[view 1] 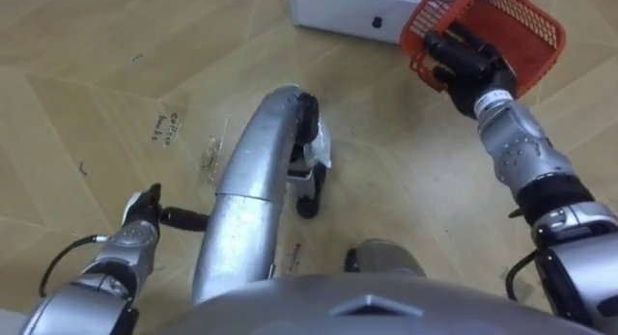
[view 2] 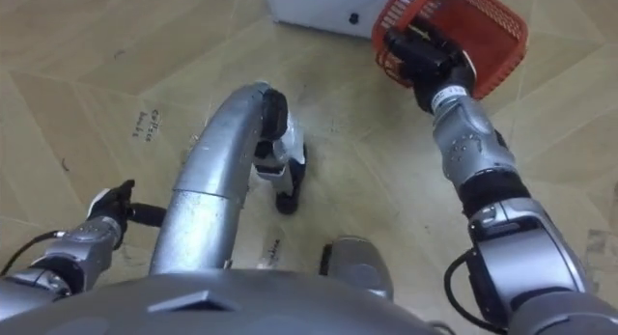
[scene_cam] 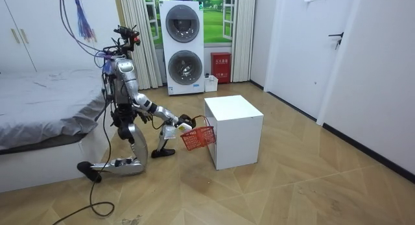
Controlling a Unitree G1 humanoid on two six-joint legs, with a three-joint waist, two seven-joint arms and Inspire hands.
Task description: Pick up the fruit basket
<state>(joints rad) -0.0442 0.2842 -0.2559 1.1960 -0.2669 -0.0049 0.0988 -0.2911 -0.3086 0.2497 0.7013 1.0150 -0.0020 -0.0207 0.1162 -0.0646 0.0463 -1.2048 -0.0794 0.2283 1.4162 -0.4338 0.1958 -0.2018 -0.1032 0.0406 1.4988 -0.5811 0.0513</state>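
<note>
right robot hand clasps the red basket by its rim.

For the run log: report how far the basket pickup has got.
Done: the right robot hand grips the red basket by its rim, beside the white cabinet. In hand: the basket looks clear of the floor in the room view, with the robot kneeling. Left: rising with it. The left robot hand hangs low.
</note>
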